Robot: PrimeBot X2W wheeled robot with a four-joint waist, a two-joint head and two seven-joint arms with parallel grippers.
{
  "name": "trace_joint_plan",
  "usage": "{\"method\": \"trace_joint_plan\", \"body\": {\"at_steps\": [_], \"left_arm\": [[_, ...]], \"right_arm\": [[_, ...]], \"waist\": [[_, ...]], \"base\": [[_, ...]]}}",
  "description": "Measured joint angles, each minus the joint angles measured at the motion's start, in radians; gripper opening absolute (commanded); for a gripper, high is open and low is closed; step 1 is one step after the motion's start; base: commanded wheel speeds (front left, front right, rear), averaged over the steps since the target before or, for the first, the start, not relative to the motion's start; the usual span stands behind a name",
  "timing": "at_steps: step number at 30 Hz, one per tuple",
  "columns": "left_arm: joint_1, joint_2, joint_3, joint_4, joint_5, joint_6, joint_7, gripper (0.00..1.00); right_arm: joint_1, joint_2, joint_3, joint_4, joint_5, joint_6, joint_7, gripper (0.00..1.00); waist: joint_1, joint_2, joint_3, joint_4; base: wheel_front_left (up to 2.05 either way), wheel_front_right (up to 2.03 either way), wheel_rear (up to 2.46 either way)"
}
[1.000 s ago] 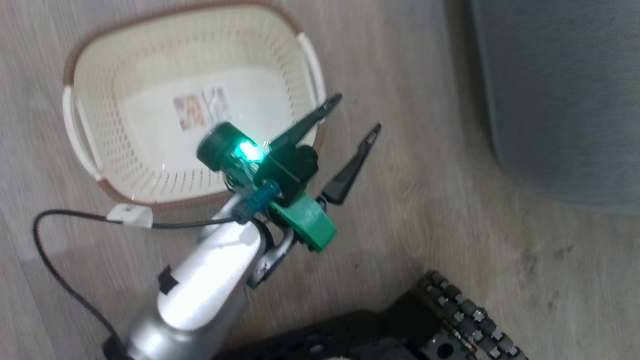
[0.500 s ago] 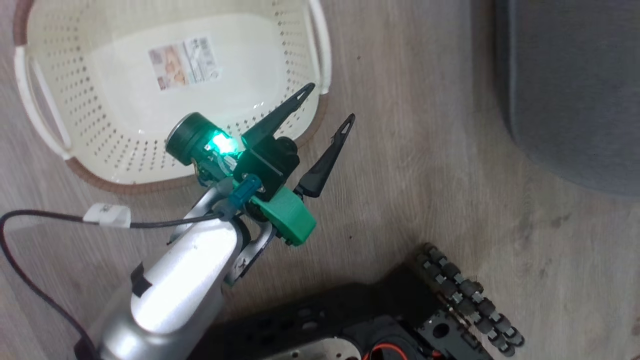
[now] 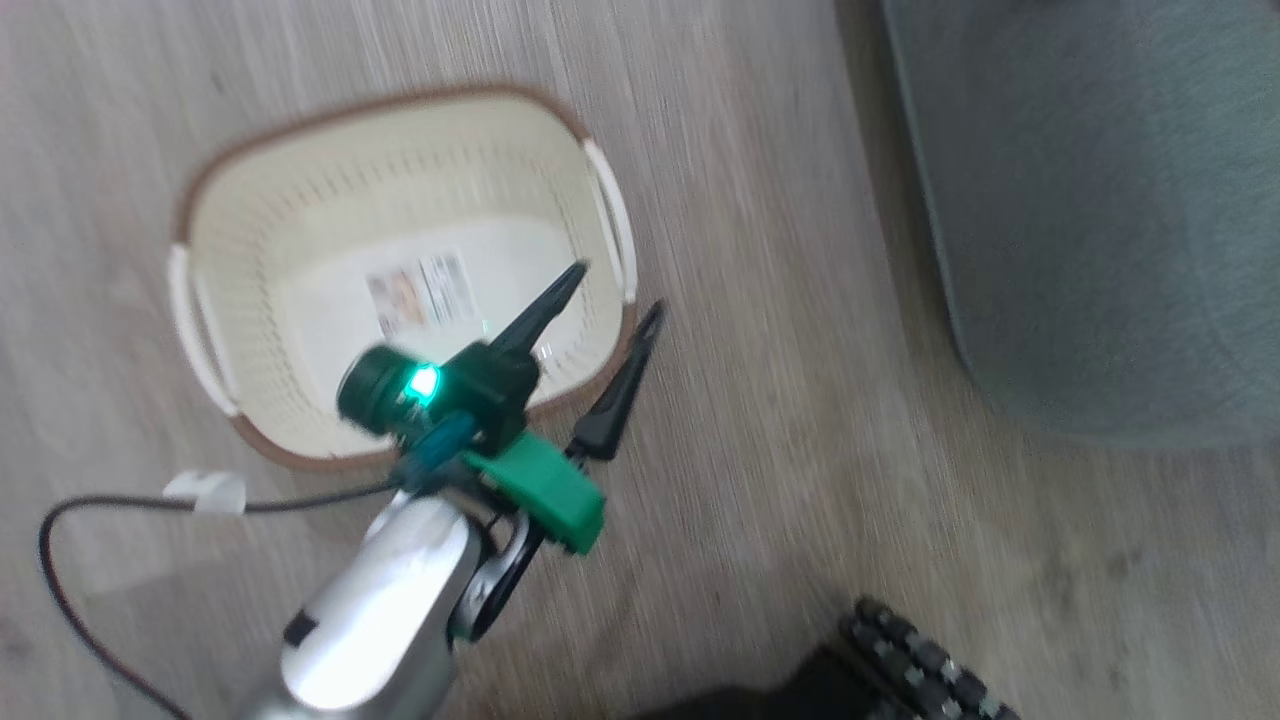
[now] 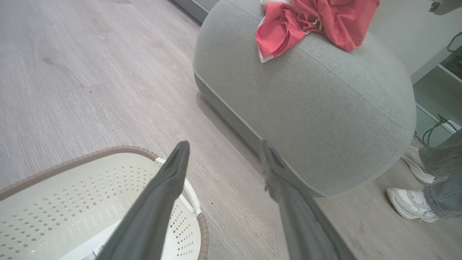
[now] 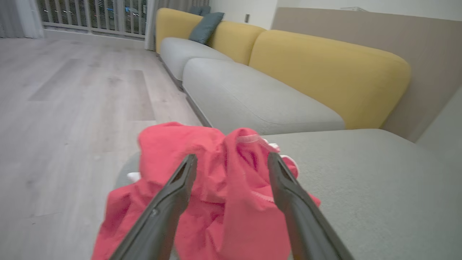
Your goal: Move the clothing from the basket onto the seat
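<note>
By my reading the job is as good as done. The clothing (image 5: 231, 202) lies in a crumpled red heap on the seat (image 5: 361, 180), directly beneath and ahead of my right end effector (image 5: 231, 157). Its fingers stand spread on either side of the heap, released, pinching no fabric that I can make out. The basket (image 3: 300, 200) sits on the floor under my left end effector (image 3: 617, 290), which is likewise wide apart and empty, with one fingertip over the basket's inside and the other just outside its rim. In the basket I see bare perforated plastic and a label (image 3: 418, 292), no garment. What is left, I judge, is drawing the right arm clear without snagging the cloth.
</note>
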Motion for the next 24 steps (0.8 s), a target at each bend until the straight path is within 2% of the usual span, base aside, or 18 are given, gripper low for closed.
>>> {"method": "trace_joint_plan", "body": {"at_steps": [4,8,10,13,19,24], "left_arm": [[0.068,-0.010,0.036,0.042,-0.032,0.020,-0.035,1.00],[0.112,-0.025,0.086,0.064,-0.059,0.047,-0.048,1.00],[0.131,-0.021,0.127,0.078,-0.071,0.062,-0.055,1.00],[0.165,-0.016,0.176,0.094,-0.073,0.061,-0.055,1.00],[0.240,-0.020,0.320,0.093,-0.065,0.062,-0.056,1.00],[0.282,-0.046,0.415,0.117,-0.028,0.031,-0.056,1.00]], "right_arm": [[0.176,0.025,0.108,-0.135,0.039,0.000,0.000,1.00],[0.331,0.031,0.165,-0.246,0.039,0.000,0.000,1.00],[0.388,0.053,0.188,-0.292,0.042,0.000,0.000,1.00],[0.476,0.109,0.199,-0.350,0.042,0.000,0.000,1.00],[0.644,0.212,0.256,-0.388,0.028,0.000,0.000,1.00],[0.676,0.280,0.263,-0.367,-0.043,0.000,0.000,1.00]], "waist": [[0.0000,0.0000,-0.114,0.016],[0.0000,0.0001,-0.220,0.051],[-0.0001,0.0001,-0.267,0.077],[-0.0001,0.0000,-0.327,0.131],[0.0000,0.0000,-0.422,0.249],[0.0000,0.0000,-0.489,0.315]], "base": [[0.00,0.00,0.00],[0.00,0.00,0.00],[0.00,0.00,0.00],[0.00,0.00,0.00],[0.00,0.00,0.00],[0.00,0.00,0.00]]}}
